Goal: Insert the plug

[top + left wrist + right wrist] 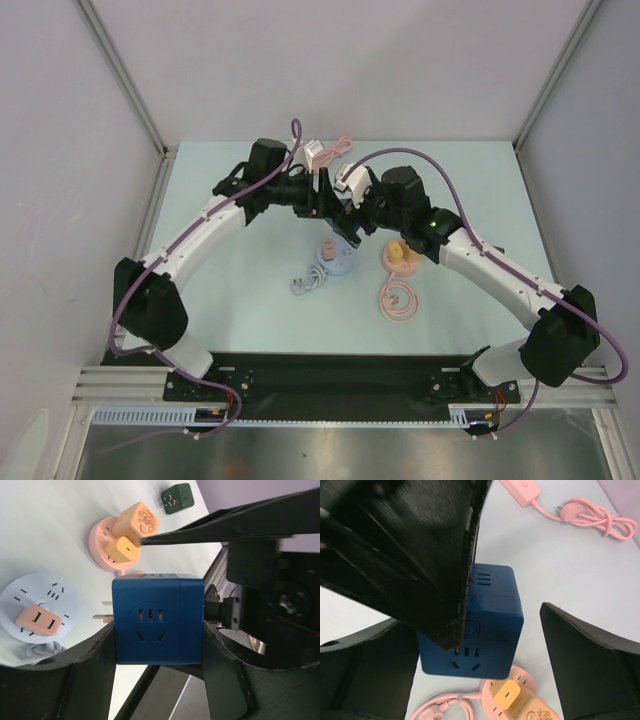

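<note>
A: Left jaws?
B: Clamped on the blue plug cube [157, 620], one finger on each side face. The cube is up off the desk [50, 515]. Its prongs [102, 611] stick out toward the left of the left wrist frame.
A: Right jaws?
B: Wide apart, holding nothing. They straddle the same cube, one finger [590, 655] at the right of the right wrist frame and the other at lower left. Can't tell if either touches it.
A: Targets?
B: Lavender round socket [62, 587] at lower left with an orange adapter [37, 621] plugged in. Pink round socket [98, 536] at upper centre carries two orange blocks. A green cube [177, 497] sits at the top edge. Can't tell which socket is meant.
A: Risks?
B: My guess is the arms are crowded. If the right jaws close here, they could pinch the left finger instead of the cube. A sloppy handover could twist the cube, so the prongs miss the slots. The cube is bulky and could knock the adapters already seated.
</note>
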Robot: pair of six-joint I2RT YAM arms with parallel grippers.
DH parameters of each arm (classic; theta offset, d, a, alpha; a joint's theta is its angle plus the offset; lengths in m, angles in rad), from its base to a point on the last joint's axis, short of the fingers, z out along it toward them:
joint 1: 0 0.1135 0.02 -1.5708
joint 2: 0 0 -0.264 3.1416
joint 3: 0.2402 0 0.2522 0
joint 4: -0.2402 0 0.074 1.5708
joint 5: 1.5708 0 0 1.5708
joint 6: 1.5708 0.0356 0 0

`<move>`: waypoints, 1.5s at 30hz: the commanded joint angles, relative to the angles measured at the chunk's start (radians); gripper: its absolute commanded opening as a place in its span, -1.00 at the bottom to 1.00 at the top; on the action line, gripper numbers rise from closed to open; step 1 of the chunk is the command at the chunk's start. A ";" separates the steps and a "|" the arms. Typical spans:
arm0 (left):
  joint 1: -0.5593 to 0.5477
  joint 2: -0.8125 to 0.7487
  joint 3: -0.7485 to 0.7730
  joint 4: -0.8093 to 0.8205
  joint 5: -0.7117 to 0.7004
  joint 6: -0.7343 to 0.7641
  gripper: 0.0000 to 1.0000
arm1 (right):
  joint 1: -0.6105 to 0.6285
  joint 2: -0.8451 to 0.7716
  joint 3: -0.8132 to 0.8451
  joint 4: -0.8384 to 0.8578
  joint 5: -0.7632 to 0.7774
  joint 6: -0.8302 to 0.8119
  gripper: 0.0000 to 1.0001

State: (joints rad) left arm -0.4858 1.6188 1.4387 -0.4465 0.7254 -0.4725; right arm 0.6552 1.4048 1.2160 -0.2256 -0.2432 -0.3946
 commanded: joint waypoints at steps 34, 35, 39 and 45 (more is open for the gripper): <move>0.024 -0.349 -0.555 0.138 -0.290 -0.027 -0.34 | -0.167 0.104 0.013 -0.349 -0.281 -0.394 -1.00; 0.007 -0.353 -0.581 0.162 -0.282 -0.056 -0.39 | -0.170 0.120 0.031 -0.369 -0.288 -0.435 -1.00; -0.033 -0.359 -0.676 0.245 -0.304 -0.109 -0.51 | -0.169 0.210 0.128 -0.457 -0.295 -0.524 -1.00; -0.036 -0.333 -0.808 0.374 -0.307 -0.164 -0.52 | -0.172 0.339 0.215 -0.523 -0.298 -0.579 -1.00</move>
State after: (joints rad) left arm -0.5198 1.2964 0.6727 -0.2039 0.4229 -0.5880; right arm 0.4885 1.7084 1.3746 -0.6991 -0.5087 -0.8974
